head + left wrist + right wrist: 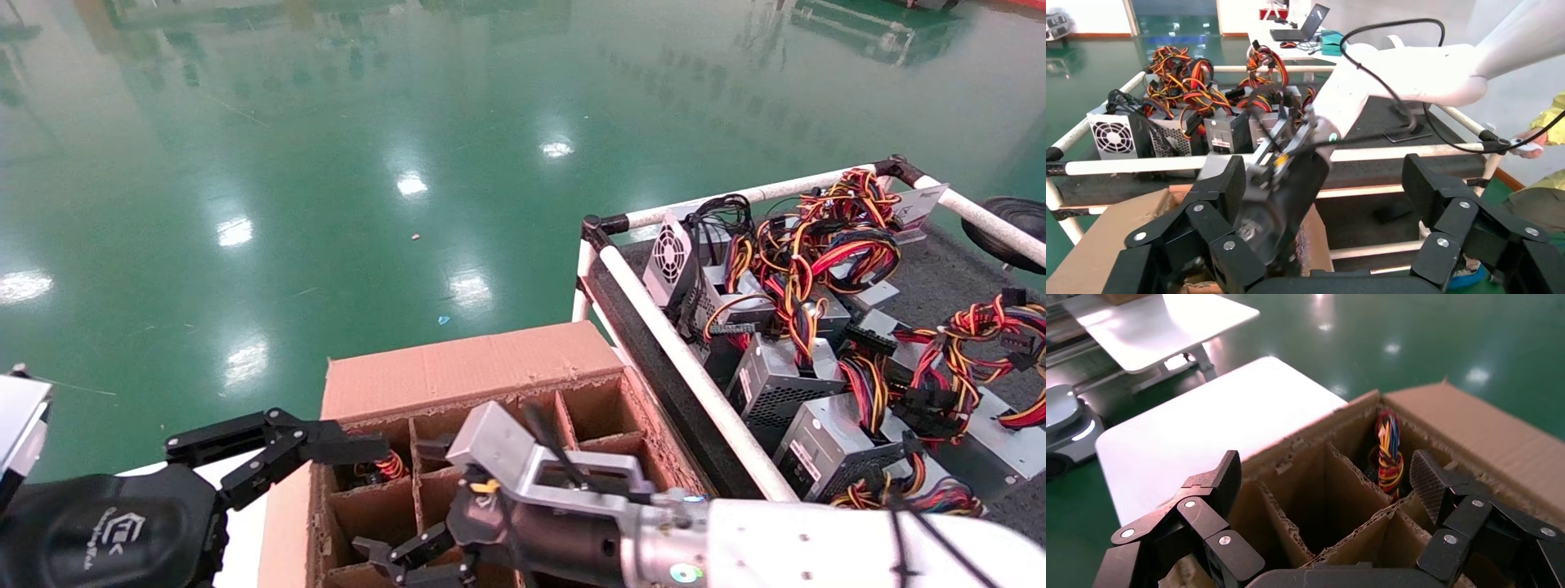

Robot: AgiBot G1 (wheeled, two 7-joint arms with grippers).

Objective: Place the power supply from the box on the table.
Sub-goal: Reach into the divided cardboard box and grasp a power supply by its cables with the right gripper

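The brown box [466, 367] with its cardboard grid of cells sits at the bottom centre. A power supply's red, yellow and black wires [389, 466] stick up from a far-left cell, and the right wrist view shows the same wires [1389, 454]; its metal body is hidden. My right gripper [409, 563] hangs open over the cells [1327, 478], with nothing between its fingers and the wire bundle just beyond one fingertip. My left gripper [310, 449] stands open and empty at the box's left corner [1324, 184]. The dark felt table [940, 278] with white rails lies to the right.
Several power supplies [784, 367] with tangled wires crowd the table behind its near white rail [686, 359]. A white side table [1199, 429] stands left of the box. Shiny green floor lies beyond. A person's hand [1529, 144] shows past the table's near end.
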